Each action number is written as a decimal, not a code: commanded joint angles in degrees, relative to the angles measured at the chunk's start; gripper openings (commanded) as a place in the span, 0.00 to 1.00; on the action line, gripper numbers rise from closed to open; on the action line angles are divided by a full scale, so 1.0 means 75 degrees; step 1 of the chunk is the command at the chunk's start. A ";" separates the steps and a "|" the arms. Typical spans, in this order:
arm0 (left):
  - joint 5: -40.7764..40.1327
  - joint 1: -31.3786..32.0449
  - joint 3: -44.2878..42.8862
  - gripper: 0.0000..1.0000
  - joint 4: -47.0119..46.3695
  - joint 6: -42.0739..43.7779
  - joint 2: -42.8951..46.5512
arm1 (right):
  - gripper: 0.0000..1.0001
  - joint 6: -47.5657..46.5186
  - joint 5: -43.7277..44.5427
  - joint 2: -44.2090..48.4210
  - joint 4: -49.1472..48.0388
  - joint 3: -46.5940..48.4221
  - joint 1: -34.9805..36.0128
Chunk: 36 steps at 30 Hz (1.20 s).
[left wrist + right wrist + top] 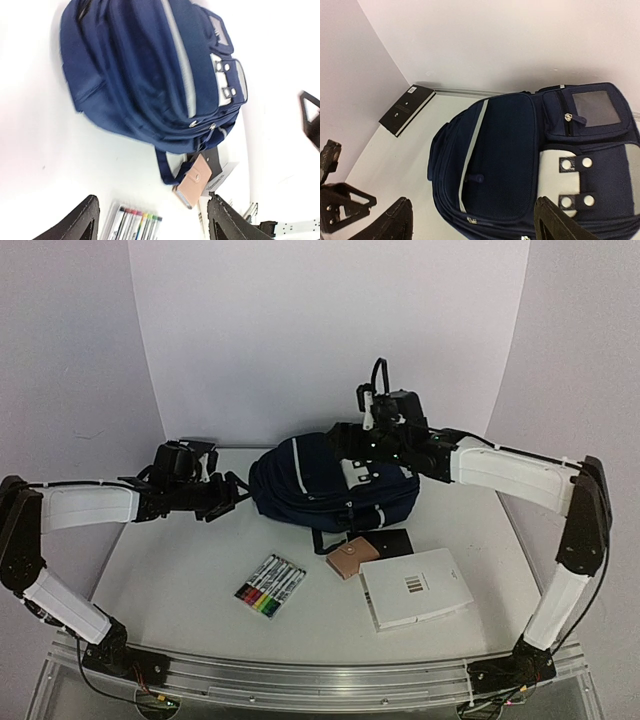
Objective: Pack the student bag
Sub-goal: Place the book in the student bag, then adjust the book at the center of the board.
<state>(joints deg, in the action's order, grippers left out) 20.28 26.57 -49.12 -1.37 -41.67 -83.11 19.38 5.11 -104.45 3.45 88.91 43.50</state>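
The navy-blue student bag [310,485] lies on its back at the middle rear of the table, white stripes and front pocket patch [595,106] facing up, zips looking closed. It fills part of the left wrist view [150,75] and the right wrist view [510,160]. My left gripper [235,492] is open and empty, level with the bag's left side, jaws wide apart [152,220]. My right gripper [345,440] is open and empty, hovering above the bag's top, jaws wide apart [472,220].
A pack of coloured markers [270,585] lies in front of the bag. A pink wallet [350,558] rests on a black flat item [395,540] beside a white book [415,587]. A black book [407,110] lies at the back left corner.
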 commanded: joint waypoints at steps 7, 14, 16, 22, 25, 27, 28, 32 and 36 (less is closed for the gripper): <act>-0.0114 0.0180 0.0682 0.76 0.0025 -0.0597 0.0711 | 0.90 0.1057 0.1276 0.2145 0.1922 -0.2854 0.0914; -0.0068 0.0219 0.1081 0.78 -0.0153 -0.0847 0.0908 | 0.91 0.2363 0.1580 0.2572 0.2271 -0.4193 0.1589; -0.0062 0.0229 0.1139 0.78 -0.0167 -0.0862 0.0897 | 0.91 0.2585 0.1802 0.2374 0.2474 -0.4226 0.1877; 0.0036 0.0242 0.1269 0.79 -0.0264 -0.0886 0.0887 | 0.93 0.3119 0.2570 0.1546 0.3310 -0.3982 0.2546; 0.0060 0.0242 0.1311 0.80 -0.0256 -0.0841 0.0908 | 0.93 0.3245 0.2910 0.1080 0.3698 -0.3730 0.2763; 0.0073 0.0242 0.1284 0.81 -0.0201 -0.0783 0.0909 | 0.94 0.3271 0.3018 0.0780 0.3880 -0.3499 0.2896; 0.0072 0.0242 0.1275 0.81 -0.0178 -0.0751 0.0909 | 0.94 0.3277 0.3068 0.0600 0.3952 -0.3403 0.2943; 0.0028 0.0242 0.1230 0.82 -0.0088 -0.0688 0.0972 | 0.91 0.3493 0.3455 0.0092 0.4402 -0.3088 0.3036; -0.0021 0.0242 0.1250 0.82 -0.0069 -0.0660 0.1049 | 0.70 0.3686 0.3795 -0.0174 0.4749 -0.2937 0.3069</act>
<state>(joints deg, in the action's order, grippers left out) 19.94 28.18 -39.61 -1.46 -47.83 -77.52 44.42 28.02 -104.13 34.09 64.24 66.13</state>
